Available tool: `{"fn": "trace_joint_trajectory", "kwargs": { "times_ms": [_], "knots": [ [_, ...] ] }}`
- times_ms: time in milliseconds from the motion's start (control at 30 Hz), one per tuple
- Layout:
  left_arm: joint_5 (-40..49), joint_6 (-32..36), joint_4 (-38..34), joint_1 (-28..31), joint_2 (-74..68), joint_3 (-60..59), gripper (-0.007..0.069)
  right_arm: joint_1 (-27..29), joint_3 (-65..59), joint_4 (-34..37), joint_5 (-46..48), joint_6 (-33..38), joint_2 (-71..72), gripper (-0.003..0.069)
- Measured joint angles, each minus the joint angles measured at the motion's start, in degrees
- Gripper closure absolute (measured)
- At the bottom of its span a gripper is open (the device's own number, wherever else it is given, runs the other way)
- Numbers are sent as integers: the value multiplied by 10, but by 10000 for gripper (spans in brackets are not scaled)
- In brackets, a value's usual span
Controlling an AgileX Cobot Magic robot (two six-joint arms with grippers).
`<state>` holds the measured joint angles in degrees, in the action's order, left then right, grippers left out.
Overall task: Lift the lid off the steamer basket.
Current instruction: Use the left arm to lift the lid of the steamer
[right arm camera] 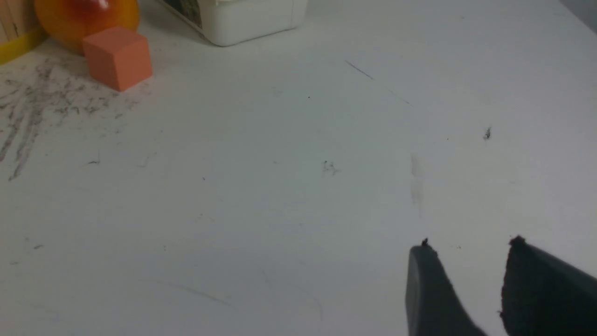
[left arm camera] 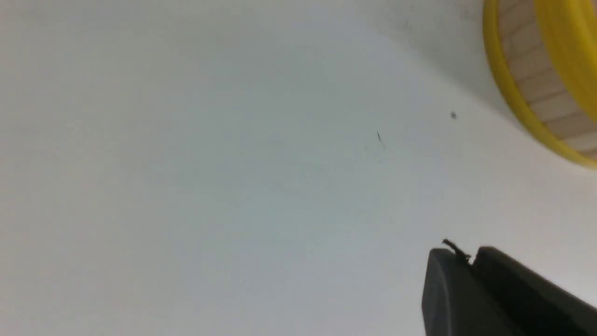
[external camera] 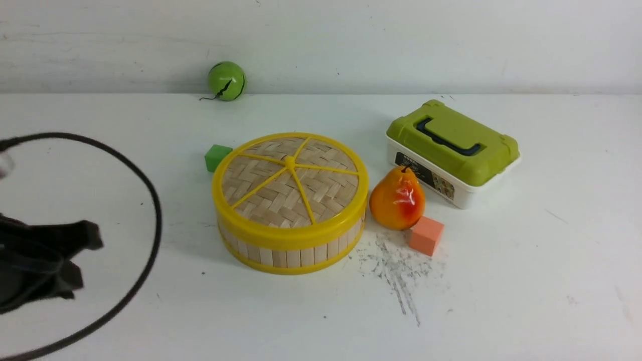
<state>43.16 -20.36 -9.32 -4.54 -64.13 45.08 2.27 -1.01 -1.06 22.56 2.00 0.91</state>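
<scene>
Right now, front view: the lid [external camera: 290,175] lies flat on the basket [external camera: 291,250] at the middle of the table [external camera: 501,281]. Its yellow rim is flush all round, with the knob [external camera: 289,161] at centre. A green block [external camera: 217,156] sits close at the basket's ten o'clock, a pear [external camera: 397,199] just beside it at three, and an orange block [external camera: 426,235] near four. The left arm [external camera: 40,265] is low at the basket's eight o'clock, well apart and blurred. We judge the approach is the step in hand.

Left wrist view: the left gripper [left arm camera: 471,261] has its fingers pressed together with nothing between them. The basket wall shows ahead, apart. We would part the jaws before arriving, then take the rim on the eight o'clock side, where nothing crowds it, or pinch the knob from above.

Right wrist view: the right gripper [right arm camera: 471,247] has its jaws parted and empty over bare table, with the pear and orange block well off. We would lift straight up, lest the basket drag toward the pear.
</scene>
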Motion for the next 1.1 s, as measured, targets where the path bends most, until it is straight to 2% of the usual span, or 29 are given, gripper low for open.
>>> {"fn": "trace_joint_trajectory", "kwargs": {
  "times_ms": [233,300,433,533,567,600,633,667,700,833,900,933,967,1033,1100],
  "knots": [
    [60,225,-244,0,-126,57,555,0,0,0,0,0,0,419],
    [78,275,-289,-5,-155,89,553,0,0,0,0,0,0,419],
    [95,297,-310,-40,-216,182,553,0,0,0,0,0,0,419],
    [108,269,-267,-82,-269,272,552,0,0,0,0,0,0,419],
    [115,246,-224,-104,-294,321,552,0,0,0,0,0,0,419],
    [116,242,-224,-107,-294,328,552,0,0,0,0,0,0,419],
    [127,213,-172,-130,-323,385,552,0,0,0,0,0,0,419],
    [128,209,-159,-133,-331,393,552,0,0,0,0,0,0,419],
    [142,186,-111,-151,-357,444,548,0,0,0,0,0,0,419],
    [184,136,1,-192,-427,585,522,0,0,0,0,0,0,419],
    [205,127,46,-207,-466,646,483,0,0,0,0,0,0,419],
    [205,126,46,-208,-470,651,478,0,0,0,0,0,0,419],
    [219,123,72,-217,-497,698,433,0,0,0,0,0,0,419],
    [226,120,82,-219,-516,720,391,0,0,0,0,0,0,419],
    [230,106,93,-223,-549,761,298,0,0,0,0,0,0,419]
  ]
}}
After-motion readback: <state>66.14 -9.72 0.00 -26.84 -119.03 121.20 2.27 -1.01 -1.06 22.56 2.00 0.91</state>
